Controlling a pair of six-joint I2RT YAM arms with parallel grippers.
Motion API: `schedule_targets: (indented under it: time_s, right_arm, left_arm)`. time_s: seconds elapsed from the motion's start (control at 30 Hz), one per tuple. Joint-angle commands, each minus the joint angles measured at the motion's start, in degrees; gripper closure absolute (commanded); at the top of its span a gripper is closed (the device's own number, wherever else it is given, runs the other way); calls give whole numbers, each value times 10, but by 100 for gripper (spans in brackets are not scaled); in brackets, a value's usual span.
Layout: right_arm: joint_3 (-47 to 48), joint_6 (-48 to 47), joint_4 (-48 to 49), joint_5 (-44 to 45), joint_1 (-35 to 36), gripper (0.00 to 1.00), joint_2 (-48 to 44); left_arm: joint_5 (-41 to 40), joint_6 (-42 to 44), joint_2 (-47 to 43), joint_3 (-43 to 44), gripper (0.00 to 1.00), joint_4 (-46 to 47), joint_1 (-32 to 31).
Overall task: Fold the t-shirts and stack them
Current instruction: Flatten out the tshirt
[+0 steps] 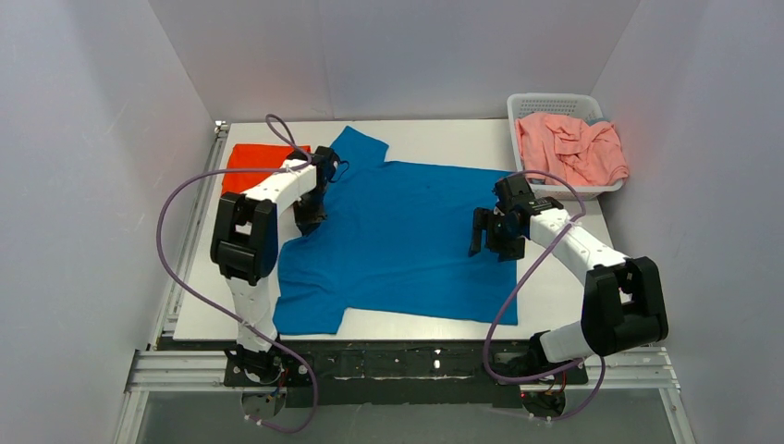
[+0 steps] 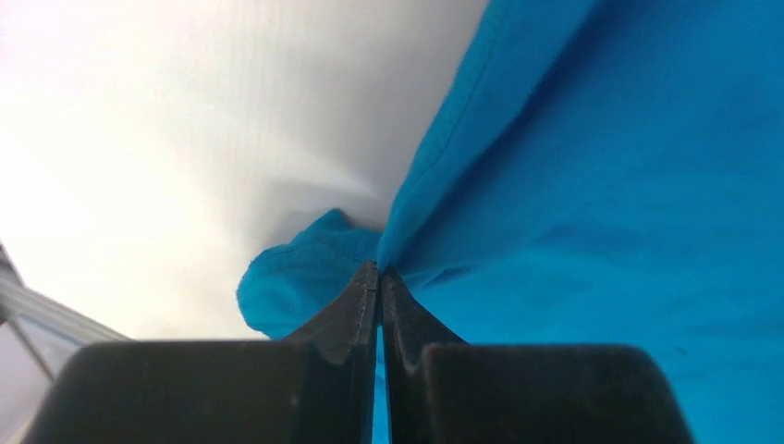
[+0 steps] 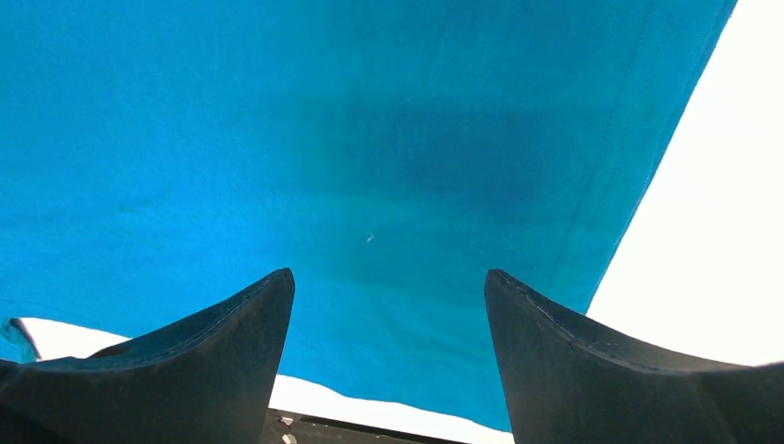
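Observation:
A blue t-shirt (image 1: 407,240) lies spread flat across the middle of the white table, its bottom hem toward the right. My left gripper (image 1: 308,222) is shut on a pinch of the blue t-shirt's left edge (image 2: 351,250), near the sleeve. My right gripper (image 1: 492,242) is open and empty, just above the blue t-shirt's (image 3: 370,166) right part near the hem. A folded orange t-shirt (image 1: 251,165) lies at the back left. Crumpled pink t-shirts (image 1: 571,146) fill a basket at the back right.
The white basket (image 1: 518,104) stands at the table's back right corner. White walls close in the left, back and right sides. Purple cables loop from both arms. Bare table (image 1: 555,296) shows right of the blue shirt.

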Motion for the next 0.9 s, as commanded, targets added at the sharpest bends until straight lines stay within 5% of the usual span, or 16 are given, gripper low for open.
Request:
schedule_targets:
  time_s: [0.0, 0.1, 0.13, 0.27, 0.33, 0.47, 0.63, 0.73, 0.87]
  right_arm:
    - [4, -3, -9, 18, 2, 17, 10]
    - [5, -1, -12, 27, 2, 17, 13]
    - [6, -1, -12, 27, 2, 16, 16]
    - [12, 2, -11, 21, 2, 16, 22]
    - [16, 3, -10, 15, 2, 16, 22]
    - [23, 5, -11, 6, 2, 16, 12]
    - [34, 15, 5, -13, 7, 14, 9]
    - [44, 27, 22, -31, 15, 14, 33]
    - [73, 33, 40, -31, 16, 14, 89]
  left_arm:
    - [-82, -27, 18, 20, 100, -140, 32]
    - [-63, -32, -1, 10, 100, -139, 75]
    - [-52, -26, -5, 10, 92, -139, 87]
    - [0, 3, -21, 14, 22, -131, 108]
    - [32, 9, -40, 15, 3, -123, 108]
    - [100, -11, -92, 17, 2, -108, 107]
    - [277, -29, -128, -23, 2, -30, 100]
    - [366, -36, -103, -51, 2, 32, 98]
    - [380, -34, -31, -34, 2, 35, 98]
